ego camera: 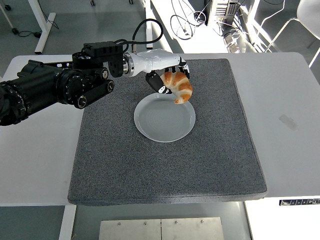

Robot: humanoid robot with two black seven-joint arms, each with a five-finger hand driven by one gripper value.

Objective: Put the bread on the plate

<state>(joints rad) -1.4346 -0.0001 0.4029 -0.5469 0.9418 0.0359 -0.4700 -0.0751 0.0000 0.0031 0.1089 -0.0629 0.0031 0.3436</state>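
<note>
A golden-brown croissant [179, 86] hangs in my left hand [167, 77], whose fingers are curled around its upper end. It is held above the far right rim of a round white plate [164, 120]. The plate sits near the middle of a dark grey mat [165, 150] and holds nothing. My left arm [55, 90] reaches in from the left edge over the mat's far left corner. The right arm does not show.
The grey mat covers most of the white table [285, 115]. Cables and chair legs [200, 20] lie on the floor beyond the table's far edge. A faint smudge [289, 121] marks the table at the right.
</note>
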